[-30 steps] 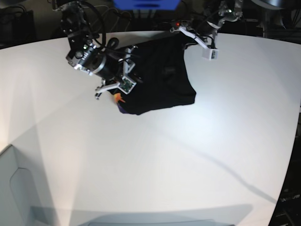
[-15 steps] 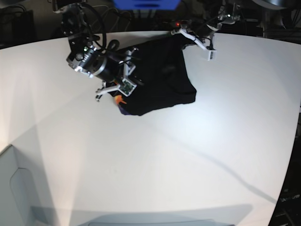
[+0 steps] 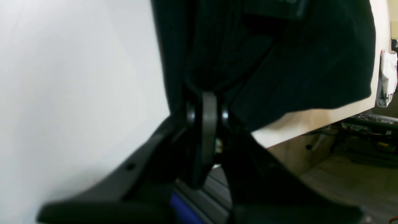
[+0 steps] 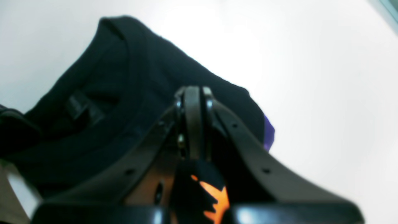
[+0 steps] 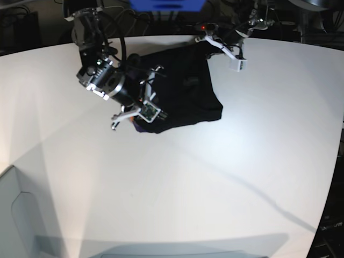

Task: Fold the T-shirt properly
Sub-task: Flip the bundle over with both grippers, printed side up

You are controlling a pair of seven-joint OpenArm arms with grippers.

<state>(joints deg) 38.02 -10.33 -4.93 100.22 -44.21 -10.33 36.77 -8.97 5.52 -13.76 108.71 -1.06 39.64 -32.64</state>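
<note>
The black T-shirt lies bunched at the far side of the white table. My right gripper is shut above its near left edge. In the right wrist view the closed gripper is over black cloth, with a patch of orange print behind the jaws and a purple bit at the right. My left gripper is shut on the shirt's far edge. In the left wrist view the gripper clamps the black cloth near the table's edge. The white tag is not visible.
The table's far edge runs right beside my left gripper, with floor and equipment beyond it. A white object hangs at that edge. Dark cables and a blue box stand behind the table. Bare white tabletop spreads in front of the shirt.
My right gripper has moved toward the near side and slightly right; the orange patch now barely shows in the base view. The left gripper has barely moved.
</note>
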